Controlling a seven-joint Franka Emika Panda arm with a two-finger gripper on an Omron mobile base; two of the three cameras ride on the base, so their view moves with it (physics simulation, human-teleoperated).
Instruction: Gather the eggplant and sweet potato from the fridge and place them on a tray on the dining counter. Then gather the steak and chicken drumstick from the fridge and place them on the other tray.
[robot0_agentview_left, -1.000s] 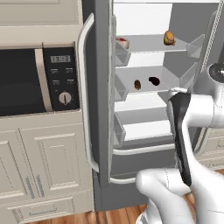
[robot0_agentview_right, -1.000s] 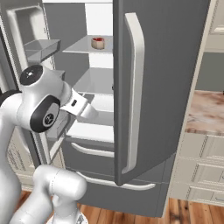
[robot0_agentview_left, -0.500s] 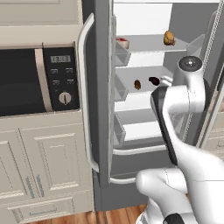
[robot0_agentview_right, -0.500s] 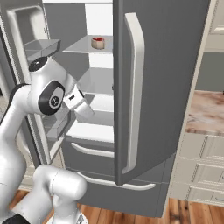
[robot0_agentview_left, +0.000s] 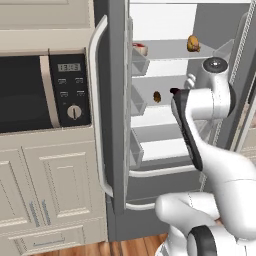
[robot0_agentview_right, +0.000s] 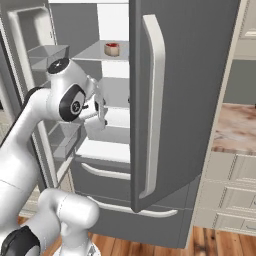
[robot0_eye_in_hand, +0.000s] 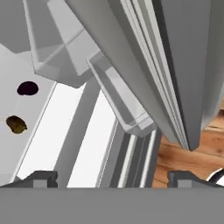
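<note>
Fridge open, arm reaching into the compartment at middle-shelf level. Claw wide open, holding nothing; in the hand view its two dark tips sit far apart at the bottom edge, aimed along the door bins and shelf edges with wood floor at lower right. In the right base view the claw sits just in front of the middle shelves, left of the open right door with its long pale handle. Steak, red top and pale sides, on the upper shelf, above and slightly right of the claw, well apart from it; in the left base view it shows at the left end of that shelf. Chicken drumstick, tan-brown, at the right end of the same upper shelf, above the arm's elbow joint. Small brown lump on the middle shelf, just left of the arm's dark forearm; the hand view shows a brown lump and a darker oval beside it at far left, off to the side of the claw line, not between the fingers; cannot tell which is the sweet potato. Countertop, marbled brown, at right beyond the fridge. Microwave set in cream cabinet left of the fridge.
</note>
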